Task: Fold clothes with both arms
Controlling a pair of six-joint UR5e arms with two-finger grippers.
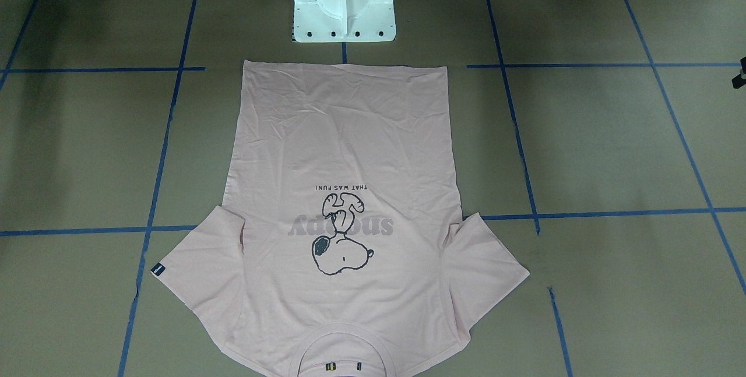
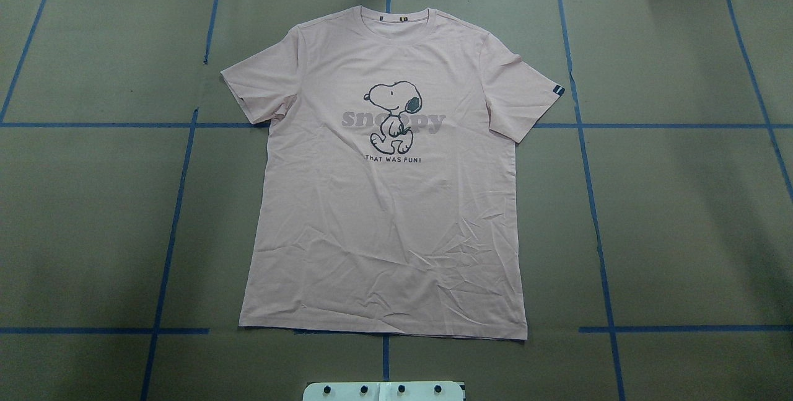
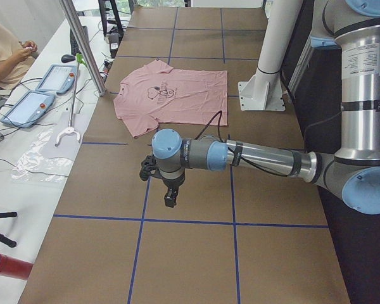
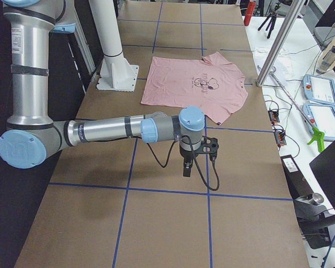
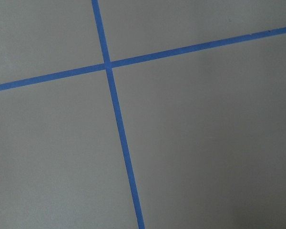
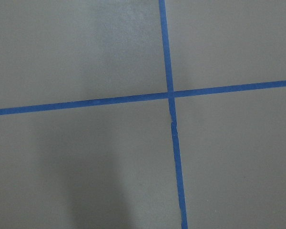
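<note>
Black against brown paper: that's your left gripper (image 3: 169,197), low in the middle of the left side view, tip pointing down over a blue tape line (image 3: 137,247). From that angle you can't tell how far its jaws are parted, though no cloth hangs from it. It's the same for the right gripper (image 4: 186,166), at the centre of the right side view: it points down with nothing dangling, and the jaw spacing can't be read. Both wrist cameras give you only bare table (image 5: 205,143) and a tape crossing, with no fingers or fabric.

Working outward, the left arm (image 3: 259,158) stretches level across its frame and the right arm (image 4: 106,129) does likewise. Both are well apart from the garment.

Now the T-shirt (image 2: 384,215). It lies flat and print up in the centre of the overhead view. The collar (image 2: 394,23) is toward the top edge, and the hem (image 2: 384,330) is low in the frame, just short of the white pedestal (image 2: 383,390). Both sleeves (image 2: 260,85) are spread wide, and light wrinkles cross the lower half.

On progress, I'd call it zero folds made. No sleeve is turned in, no side is laid over, and the hem hasn't been brought up. You have the whole job ahead, beginning with getting both grippers to the cloth.
</note>
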